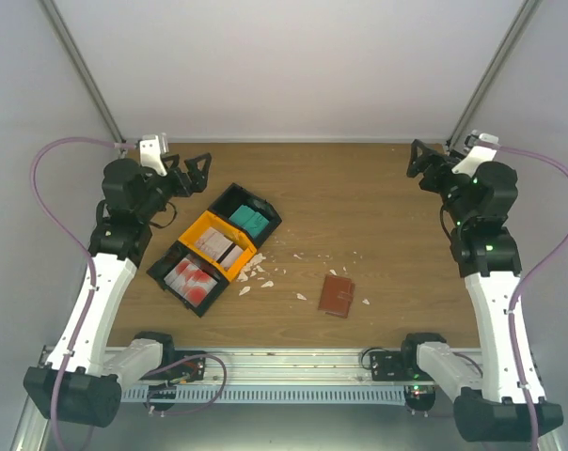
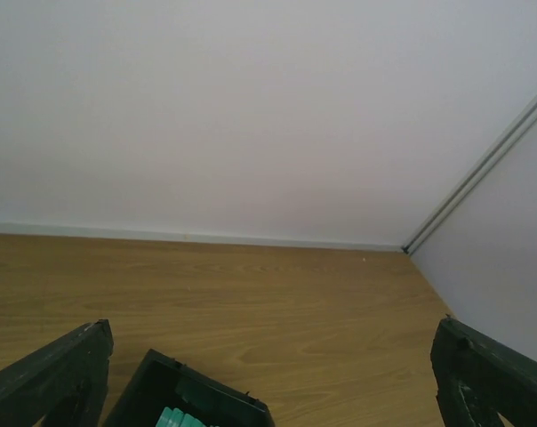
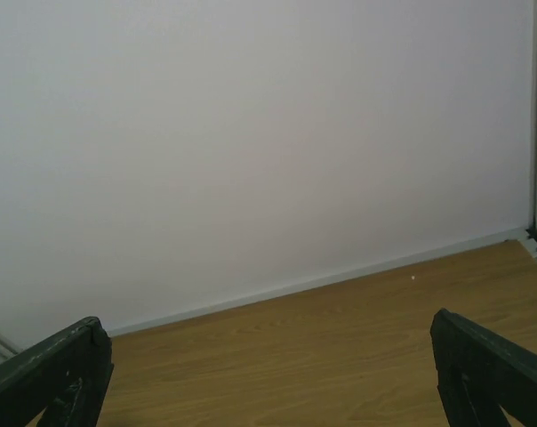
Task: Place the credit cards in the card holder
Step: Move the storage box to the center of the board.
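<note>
**A:** Where do the credit cards sit?

**B:** They are sorted by colour in the black-and-orange plastic compartment tray point(image 1: 196, 231) on the left of the wooden table point(image 1: 359, 197). The thin teal plastic cards point(image 1: 248, 220) fill the far black section, the white cards point(image 1: 218, 247) the orange middle, and the red-and-white cards point(image 1: 192, 280) the near section. They lie flat inside walls, so I judge a finger has to come from above and catch an edge.

**A:** And the holder?

**B:** The small flat reddish-brown leather-like card holder point(image 1: 338, 295) lies on bare wood right of the tray and nearer the bases, apart from it. It looks folded shut and shows no lining, so it probably needs opening first. Tiny irregular white scraps point(image 1: 265, 270) are scattered between tray and holder.

**A:** The fingers?

**B:** The left gripper point(image 1: 192, 174) hangs just beyond the tray's far left side, spread wide and empty. Its wrist view catches the tray's black corner and a bit of teal low between the fingers. The right gripper point(image 1: 421, 162) is far right, well apart from everything, also spread wide and holding nothing. The left arm seems placed for the cards, with the right free to steady the holder.
</note>
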